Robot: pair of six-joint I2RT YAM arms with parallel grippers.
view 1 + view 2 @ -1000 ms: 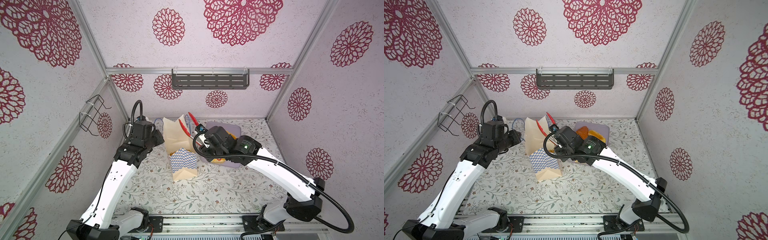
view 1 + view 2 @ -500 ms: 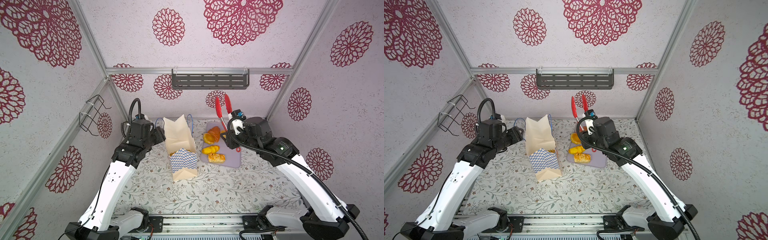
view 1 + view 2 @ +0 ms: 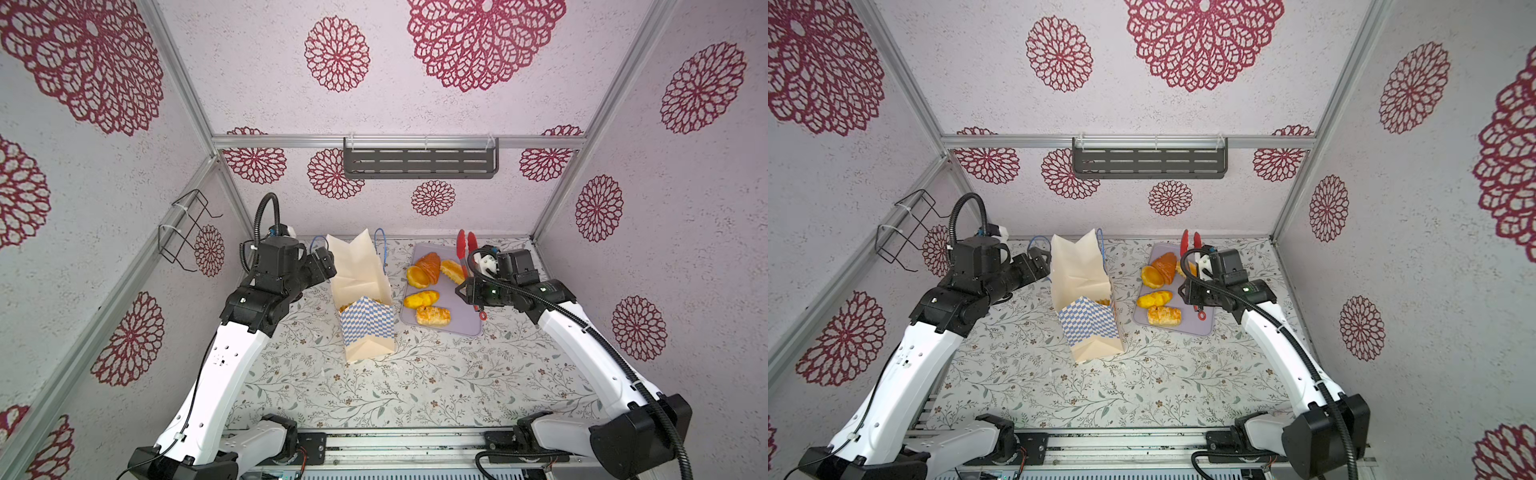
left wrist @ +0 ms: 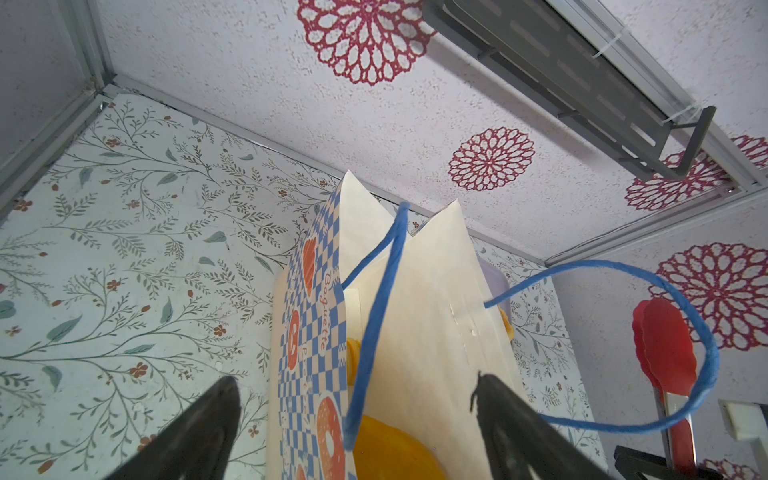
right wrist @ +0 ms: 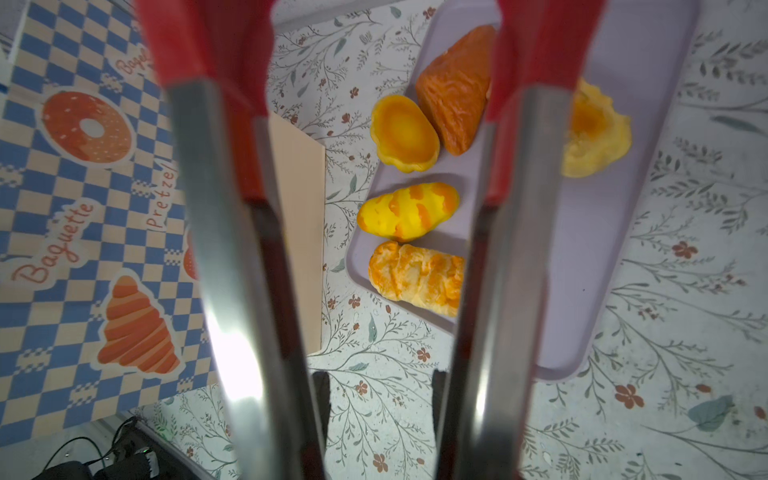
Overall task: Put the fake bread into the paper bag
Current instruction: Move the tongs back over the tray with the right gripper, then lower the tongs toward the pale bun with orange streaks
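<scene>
My left jaws stand wide apart, released, at the upper left edge of the paper bag point(image 3: 365, 320). In the left wrist view the bag's rim and one blue cord handle point(image 4: 380, 299) lie between them, and I cannot tell whether a tip brushes the paper. The bag stands upright on the surface point(image 3: 374, 395) with its mouth open, and a yellow piece of fake bread point(image 4: 395, 449) shows inside it.

My right jaws are clenched on a pair of tongs point(image 3: 461, 249). Their red tips are parted and empty over the far end of the lilac tray point(image 3: 465, 324). The tray lies just to the right of the bag. On it rest five more pieces: a croissant point(image 3: 431, 266), a round bun point(image 3: 417, 277), a pale pastry point(image 3: 451, 270) next to the tongs, a striped loaf point(image 3: 420, 299) and a plaited roll point(image 3: 433, 316).
</scene>
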